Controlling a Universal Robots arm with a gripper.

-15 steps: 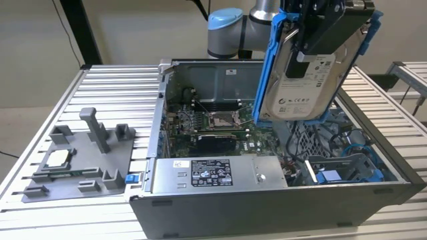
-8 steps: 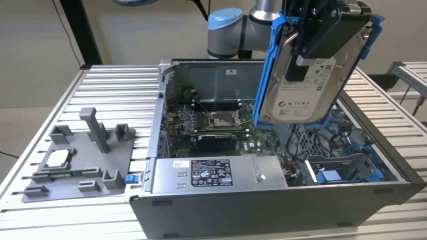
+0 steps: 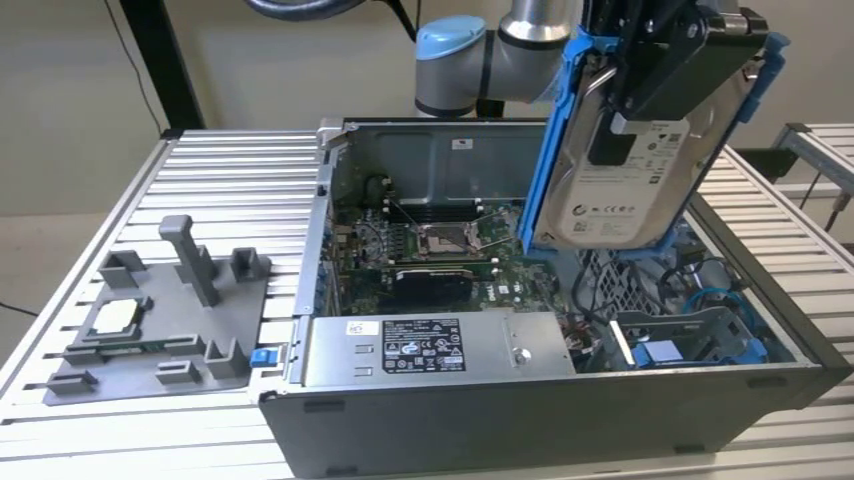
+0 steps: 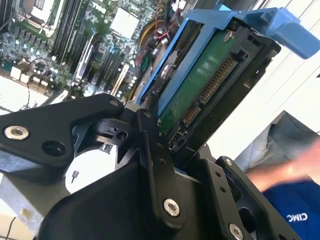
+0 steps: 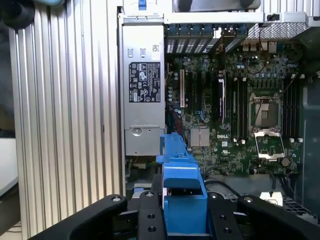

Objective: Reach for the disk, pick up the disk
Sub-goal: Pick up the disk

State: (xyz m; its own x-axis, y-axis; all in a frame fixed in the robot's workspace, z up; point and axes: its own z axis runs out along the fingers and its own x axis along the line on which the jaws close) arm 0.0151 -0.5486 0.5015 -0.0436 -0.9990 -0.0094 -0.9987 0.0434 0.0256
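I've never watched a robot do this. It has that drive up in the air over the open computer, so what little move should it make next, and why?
Probably a short, level move to the right in the exterior view. The gripper is shut on the disk, which hangs tilted above the open computer case; its lower end looks level with the case wall, close over the cables. This height would likely clear them in a sideways move.

Slatted table (image 3: 200, 160): computer case (image 3: 534, 400), grey fixture (image 3: 160, 330).

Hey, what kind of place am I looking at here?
Probably a robotics lab or test bench for computer disassembly: an open computer case sits on a slatted aluminium table, while the gripper holds the disk aloft.
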